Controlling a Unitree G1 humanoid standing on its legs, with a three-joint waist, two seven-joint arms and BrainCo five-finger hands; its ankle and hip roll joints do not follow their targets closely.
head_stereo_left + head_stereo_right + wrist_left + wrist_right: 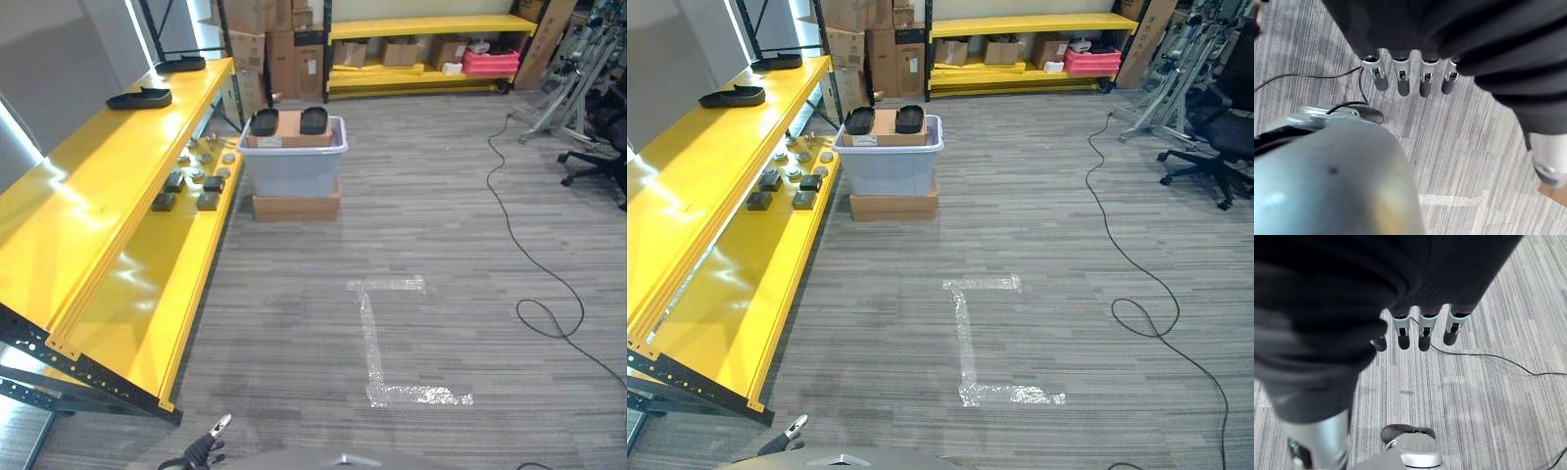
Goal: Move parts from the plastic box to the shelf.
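while both hang low, left hand (1410,81) relaxed, right hand (1422,330) relaxed

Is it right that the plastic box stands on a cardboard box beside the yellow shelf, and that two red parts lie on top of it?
Not quite: the two parts on top of the plastic box are black, not red, as the left eye view shows. The rest holds: it stands on a cardboard box beside the yellow shelf.

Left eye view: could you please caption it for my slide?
Plastic box holding two black parts stands beside the yellow shelf.
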